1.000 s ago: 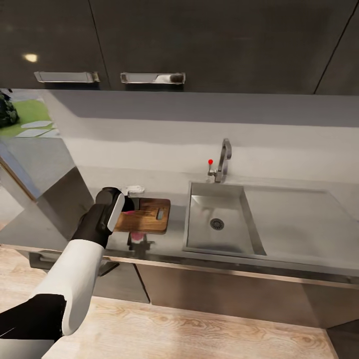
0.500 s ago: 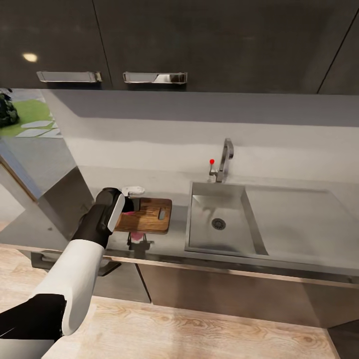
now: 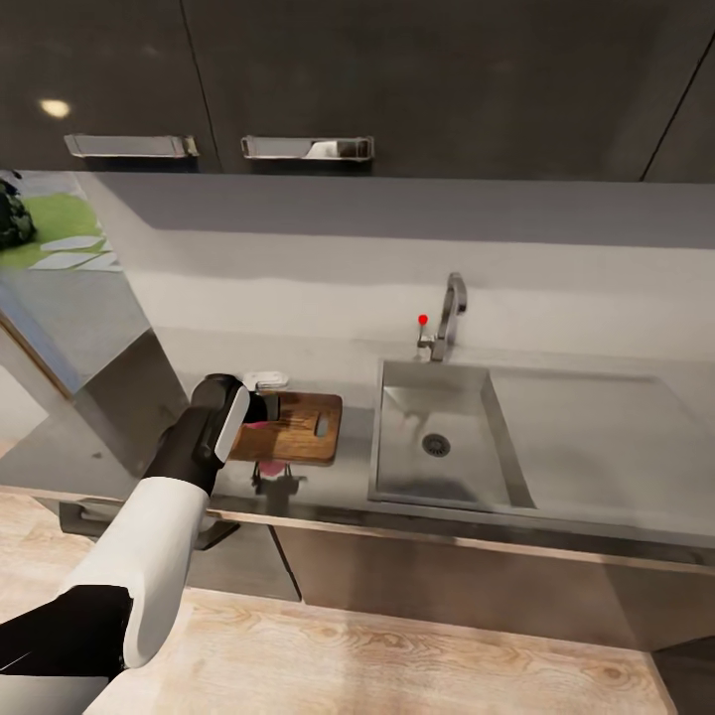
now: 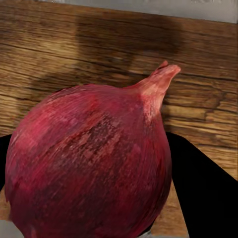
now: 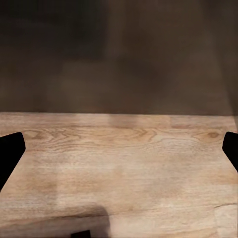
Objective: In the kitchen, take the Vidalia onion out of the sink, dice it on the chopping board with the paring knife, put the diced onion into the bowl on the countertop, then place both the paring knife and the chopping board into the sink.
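Grey metal surface ran beneath dark cabinets, the sink at three o'clock of the chopping board. The left fingers pinched the Vidalia onion over the board. The right fingers were spread above wooden floor.

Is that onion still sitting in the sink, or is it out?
Out. The sink basin holds no onion; the onion sits between the left gripper's fingers over the chopping board.
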Motion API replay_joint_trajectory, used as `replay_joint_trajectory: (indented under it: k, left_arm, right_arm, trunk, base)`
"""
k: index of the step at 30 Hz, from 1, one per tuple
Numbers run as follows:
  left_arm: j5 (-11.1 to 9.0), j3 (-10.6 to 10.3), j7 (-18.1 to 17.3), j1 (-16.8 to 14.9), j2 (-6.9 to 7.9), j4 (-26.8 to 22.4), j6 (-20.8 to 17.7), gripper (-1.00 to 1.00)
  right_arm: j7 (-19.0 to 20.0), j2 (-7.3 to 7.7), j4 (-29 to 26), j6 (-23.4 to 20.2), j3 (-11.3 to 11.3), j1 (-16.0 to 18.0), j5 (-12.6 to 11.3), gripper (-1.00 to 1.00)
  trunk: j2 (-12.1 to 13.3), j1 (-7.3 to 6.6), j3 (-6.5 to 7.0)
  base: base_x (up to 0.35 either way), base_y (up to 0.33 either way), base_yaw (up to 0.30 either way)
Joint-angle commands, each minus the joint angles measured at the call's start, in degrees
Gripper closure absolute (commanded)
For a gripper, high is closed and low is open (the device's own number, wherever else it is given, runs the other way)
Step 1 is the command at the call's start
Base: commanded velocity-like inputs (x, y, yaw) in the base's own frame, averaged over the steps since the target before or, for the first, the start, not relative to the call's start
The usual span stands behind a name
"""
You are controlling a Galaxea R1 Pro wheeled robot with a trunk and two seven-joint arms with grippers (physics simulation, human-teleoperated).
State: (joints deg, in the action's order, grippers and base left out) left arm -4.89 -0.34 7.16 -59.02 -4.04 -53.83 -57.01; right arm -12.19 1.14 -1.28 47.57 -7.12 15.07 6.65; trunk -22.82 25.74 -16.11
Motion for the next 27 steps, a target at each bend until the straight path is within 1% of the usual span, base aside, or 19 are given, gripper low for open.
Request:
replay_joint_trajectory:
  k: [1, 7, 10, 23, 27]
  left_arm:
    - [-0.52, -0.06, 0.52, -0.05, 0.00, -0.04, -0.21, 1.00]
    - [-0.48, -0.08, 0.50, -0.05, 0.00, -0.05, -0.21, 1.00]
    - [-0.49, -0.05, 0.49, -0.05, 0.04, 0.02, -0.21, 1.00]
    - [-0.56, -0.03, 0.49, -0.05, 0.08, 0.14, -0.21, 1.00]
    - [-0.56, -0.03, 0.49, -0.05, 0.08, 0.15, -0.21, 1.00]
  right_arm:
    - [-0.21, 0.00, 0.05, 0.15, -0.44, 0.05, 0.63, -1.00]
    - [-0.21, 0.00, 0.05, 0.15, -0.44, 0.05, 0.65, -1.00]
    - [-0.21, 0.00, 0.05, 0.15, -0.44, 0.05, 0.65, -1.00]
    - [-0.21, 0.00, 0.05, 0.15, -0.44, 0.05, 0.64, -1.00]
    - [-0.21, 0.00, 0.05, 0.15, -0.44, 0.05, 0.64, -1.00]
  trunk:
    - [-0.10, 0.04, -0.12]
    - [-0.10, 0.04, -0.14]
    - [-0.10, 0.04, -0.14]
    - [-0.10, 0.04, -0.14]
    - [-0.10, 0.04, -0.14]
  base:
    - [0.161, 0.000, 0.000]
    - [0.262, 0.000, 0.000]
    - [0.084, 0.000, 0.000]
    - [0.011, 0.000, 0.000]
    - [-0.152, 0.000, 0.000]
